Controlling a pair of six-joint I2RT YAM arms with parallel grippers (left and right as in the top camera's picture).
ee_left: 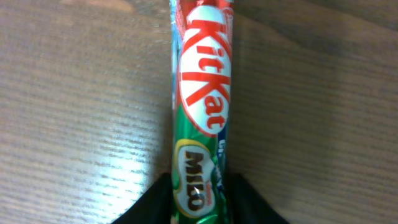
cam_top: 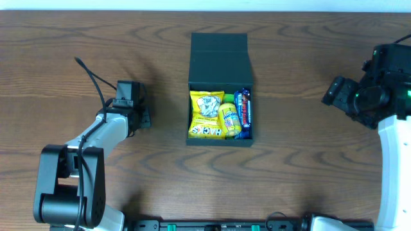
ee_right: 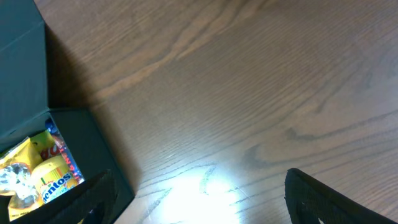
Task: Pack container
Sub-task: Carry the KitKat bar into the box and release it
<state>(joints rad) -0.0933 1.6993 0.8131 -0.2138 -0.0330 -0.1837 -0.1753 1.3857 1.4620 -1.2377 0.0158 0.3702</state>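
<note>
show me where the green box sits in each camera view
overhead: the box is in the middle of the table, lid open toward the far edge.
left wrist: not in it; only a chocolate bar over the table.
right wrist: the box is at the left edge, lid in the top left corner.
shared landmark: the yellow packet inside the box, bottom left in the right wrist view.

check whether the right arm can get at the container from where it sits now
Probably yes. The container stands open, lid folded back, and only bare table lies between it and the right hand, which is open and empty. Snack packets already cover most of its floor, though.
</note>
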